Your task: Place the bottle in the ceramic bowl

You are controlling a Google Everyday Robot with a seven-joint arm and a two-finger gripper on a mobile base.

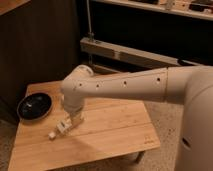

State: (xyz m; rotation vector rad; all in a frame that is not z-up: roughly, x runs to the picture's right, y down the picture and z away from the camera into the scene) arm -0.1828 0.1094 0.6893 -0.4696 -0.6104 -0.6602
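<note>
The ceramic bowl (30, 111) sits at the left end of the table (112, 131), dark and glossy, with nothing in it. Just to its right, apart from its rim, the bottle (58, 130) lies tilted on the wood, with its white cap low and to the left and its body rising to the right. The end effector (73, 120) hangs right over the bottle's upper end, tucked under the bulky joint of the arm (125, 87). Whether it is spread or pressed together cannot be told, nor whether it grips or touches the bottle at all. The arm runs right to the pale robot body (197, 125), which is cut off at the frame edge.
</note>
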